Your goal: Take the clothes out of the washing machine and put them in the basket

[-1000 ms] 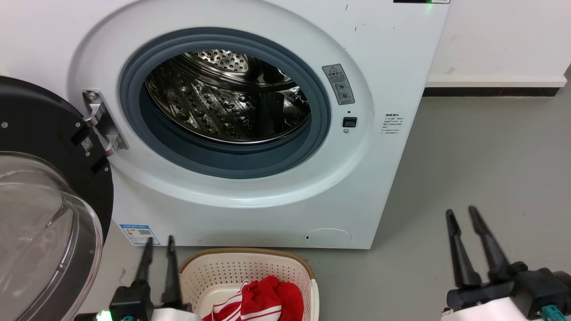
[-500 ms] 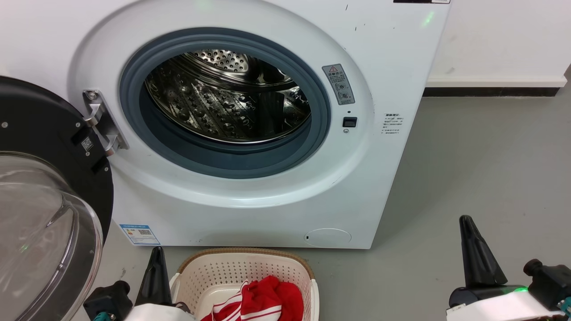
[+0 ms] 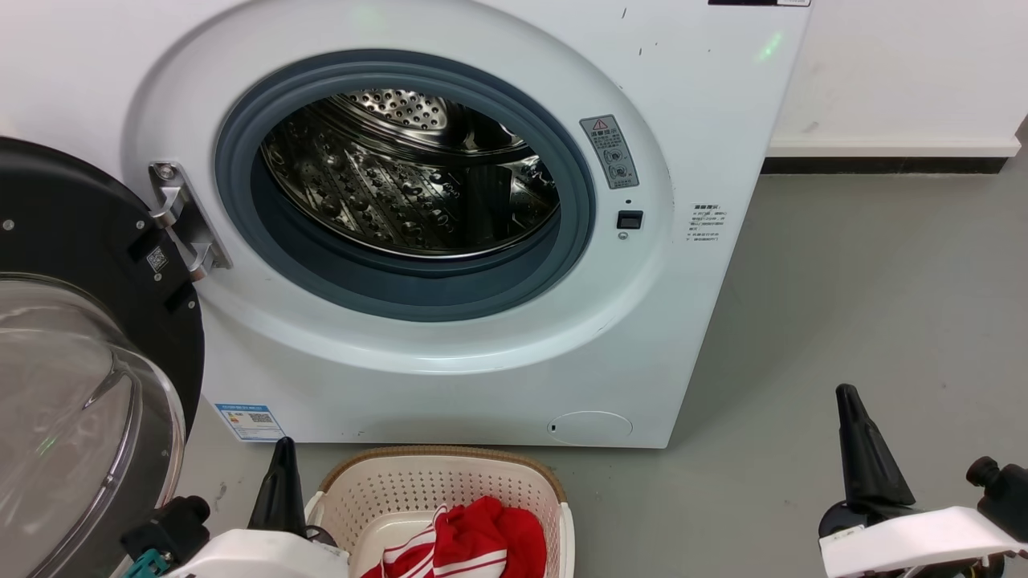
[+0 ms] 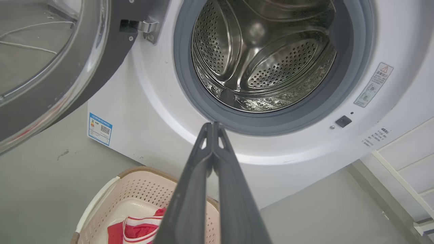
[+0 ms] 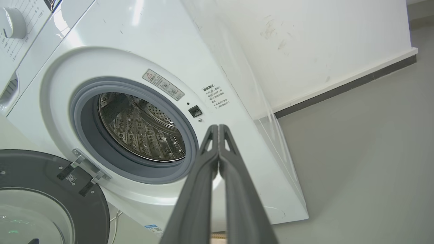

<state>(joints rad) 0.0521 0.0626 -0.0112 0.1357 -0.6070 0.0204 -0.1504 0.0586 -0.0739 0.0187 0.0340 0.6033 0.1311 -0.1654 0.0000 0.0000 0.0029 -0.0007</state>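
Red clothes (image 3: 482,538) in basket (image 3: 438,488); washing machine (image 3: 707,120) warning label (image 3: 609,151) apparently Chinese, unreadable.

bright, even | glare on drum (image 3: 385,201) | sharp | wrist views distorted

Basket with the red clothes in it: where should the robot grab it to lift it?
Probably the brown rim of the basket, pinched from above. It is a thin edge two fingers could close over, and the clothes lie low inside, leaving it bare. The left gripper is beside the left side, so that looks easiest.
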